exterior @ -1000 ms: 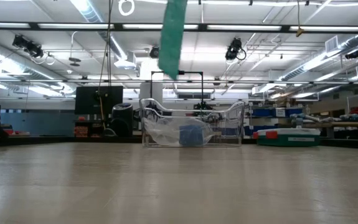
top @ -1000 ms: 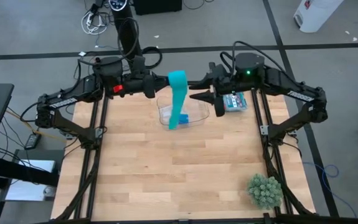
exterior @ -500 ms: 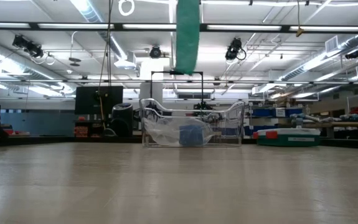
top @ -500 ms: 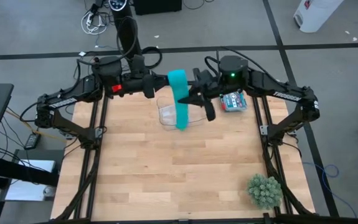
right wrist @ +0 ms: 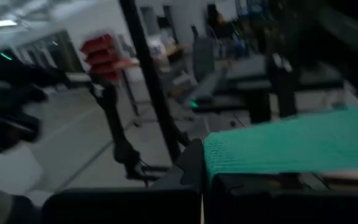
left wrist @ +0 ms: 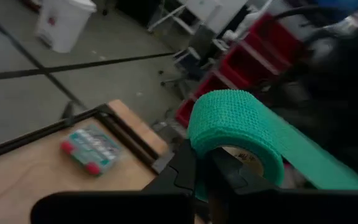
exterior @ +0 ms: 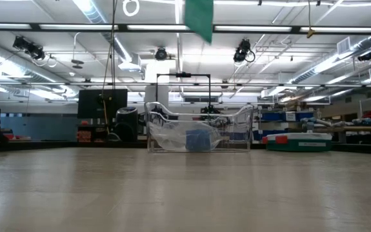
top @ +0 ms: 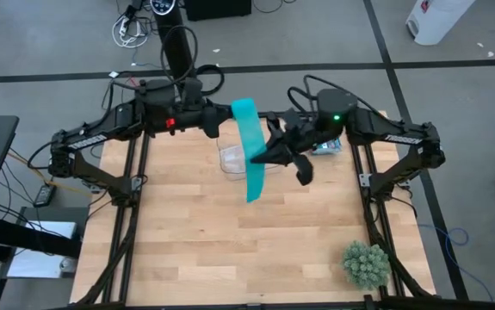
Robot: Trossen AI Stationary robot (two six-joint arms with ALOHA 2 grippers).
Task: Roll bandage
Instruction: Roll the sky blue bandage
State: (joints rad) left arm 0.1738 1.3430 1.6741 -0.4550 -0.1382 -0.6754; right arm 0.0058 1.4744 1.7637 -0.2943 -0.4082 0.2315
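Moved since earlier: right end effector (top: 264,158) had swung in from beside the clear tub and clamped onto the hanging strip; its jaws stood apart a second before and were clenched now.
Tail since earlier: free end of the teal-green soft fabric bandage (top: 251,146) had lifted nearly out of the low view's top and swung toward the worktop's near side.
Near: pale wooden worktop (top: 230,250) with a small green spiky plant (top: 366,263) at its near right corner.
Middle: bandage held in the air above the worktop, the strip slanting down from the coil past the right end effector's grip, probably to keep it taut for winding.
Left end effector (top: 217,120): clenched on the bandage's coiled end, the coil's core sitting on its fingers, likely as the spool.
Far: clear plastic tub (exterior: 199,136) on the worktop, something blue inside; small clear case with red and teal contents (left wrist: 89,147) lay beside it.
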